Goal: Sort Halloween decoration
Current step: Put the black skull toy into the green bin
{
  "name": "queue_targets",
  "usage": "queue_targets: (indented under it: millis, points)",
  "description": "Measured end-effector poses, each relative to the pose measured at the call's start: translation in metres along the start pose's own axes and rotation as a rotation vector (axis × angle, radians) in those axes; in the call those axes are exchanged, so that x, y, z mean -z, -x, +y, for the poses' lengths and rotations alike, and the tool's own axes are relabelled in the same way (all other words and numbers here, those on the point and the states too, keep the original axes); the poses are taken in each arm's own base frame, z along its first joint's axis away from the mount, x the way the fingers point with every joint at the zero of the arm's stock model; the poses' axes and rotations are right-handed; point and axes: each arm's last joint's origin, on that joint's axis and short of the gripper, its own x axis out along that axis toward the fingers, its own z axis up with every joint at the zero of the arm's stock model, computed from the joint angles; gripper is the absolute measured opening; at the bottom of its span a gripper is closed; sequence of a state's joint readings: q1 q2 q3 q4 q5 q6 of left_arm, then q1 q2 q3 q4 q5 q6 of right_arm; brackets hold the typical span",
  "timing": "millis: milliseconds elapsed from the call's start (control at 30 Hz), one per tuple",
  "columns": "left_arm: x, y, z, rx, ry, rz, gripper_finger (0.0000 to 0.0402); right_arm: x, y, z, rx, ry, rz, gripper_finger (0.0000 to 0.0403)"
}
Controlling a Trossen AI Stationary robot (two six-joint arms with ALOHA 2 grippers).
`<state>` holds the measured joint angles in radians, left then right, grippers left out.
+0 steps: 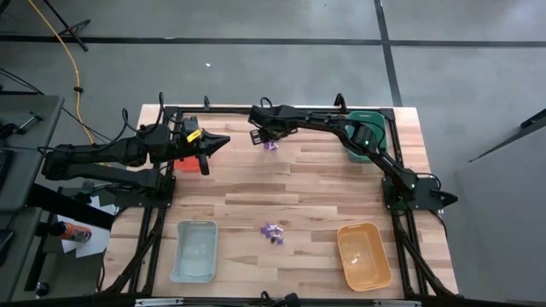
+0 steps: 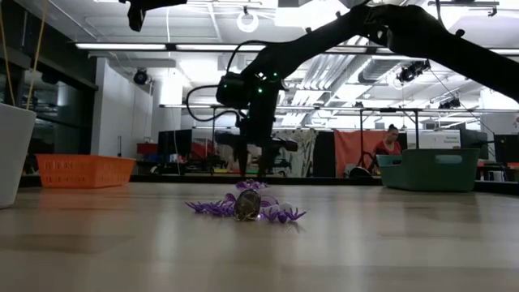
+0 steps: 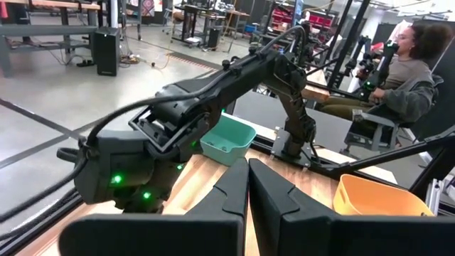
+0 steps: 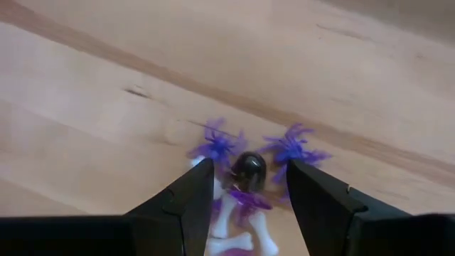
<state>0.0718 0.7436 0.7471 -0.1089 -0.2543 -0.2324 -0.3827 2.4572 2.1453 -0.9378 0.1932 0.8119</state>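
Best to lower the right tool straight down and pinch just 1 piece. Half open now, holding nothing, right over a small pile of tiny purple, white and dark plastic Halloween pieces on the wooden desk. Left tool pressed together, waiting near the desk's left edge.

Halloween decoration: we see two small heaps on the bench | near heap: purple spidery pieces around one dark round piece, between the pale blue and orange trays | far heap: purple spiders, a dark ball, whitish bone-like pieces (all lying loose, touching one another) toward the bench's far edge
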Motion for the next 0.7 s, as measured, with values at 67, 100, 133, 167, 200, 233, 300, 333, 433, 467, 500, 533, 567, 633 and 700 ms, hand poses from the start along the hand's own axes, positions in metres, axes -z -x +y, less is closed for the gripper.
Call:
queue_targets:
  millis: [67, 100, 133, 167, 200, 233, 300, 333, 433, 467, 500, 533, 567, 633, 700]
  points:
    - [0.000, 0.000, 0.000, 0.000, 0.000, 0.000, 0.0001, -0.002, 0.000, -0.002, 0.003, -0.005, 0.001, 0.0168]
    - [0.000, 0.000, 0.000, 0.000, 0.000, 0.000, 0.0001, -0.003, -0.001, -0.004, 0.006, -0.008, 0.005, 0.0165]
    - [0.000, 0.000, 0.000, 0.000, 0.000, 0.000, 0.0001, -0.004, -0.001, -0.005, 0.003, -0.011, 0.009, 0.0162]
    - [0.000, 0.000, 0.000, 0.000, 0.000, 0.000, 0.0001, -0.005, -0.001, -0.006, -0.002, -0.015, 0.015, 0.0159]
    - [0.000, 0.000, 0.000, 0.001, 0.000, -0.001, 0.0001, -0.006, -0.001, -0.006, -0.004, -0.016, 0.019, 0.0155]
    - [0.000, 0.000, 0.000, 0.000, 0.000, 0.000, 0.0001, -0.006, -0.002, -0.007, -0.003, -0.017, 0.022, 0.0152]
    - [0.000, 0.000, 0.000, 0.000, 0.000, 0.000, 0.0001, -0.004, -0.001, -0.006, -0.003, -0.012, 0.028, 0.0147]
    - [0.000, 0.000, 0.000, 0.000, 0.000, 0.000, 0.0001, -0.003, -0.001, -0.005, -0.005, -0.009, 0.030, 0.0146]
    - [0.000, 0.000, 0.000, 0.000, 0.000, 0.000, 0.0001, -0.002, -0.001, -0.004, -0.003, 0.000, 0.026, 0.0145]
    - [0.000, 0.000, 0.000, 0.000, 0.001, -0.001, 0.0001, -0.004, 0.001, -0.005, -0.001, -0.003, 0.019, 0.0145]
    - [0.000, 0.000, 0.000, 0.001, 0.000, 0.000, 0.0001, -0.007, 0.005, -0.007, 0.000, -0.002, 0.009, 0.0144]
    - [0.000, 0.000, 0.000, 0.001, 0.001, 0.000, 0.0001, -0.011, 0.010, -0.010, -0.002, 0.003, -0.008, 0.0144]
    - [0.000, 0.000, 0.000, 0.000, 0.000, 0.000, 0.0001, -0.015, 0.016, -0.011, -0.009, 0.013, -0.027, 0.0144]
    - [0.000, 0.000, 0.000, 0.000, 0.000, 0.000, 0.0001, -0.024, 0.029, -0.015, -0.029, 0.059, -0.065, 0.0144]
    - [0.000, 0.000, 0.000, 0.000, 0.000, 0.000, 0.0001, -0.028, 0.034, -0.018, -0.041, 0.142, -0.067, 0.0140]
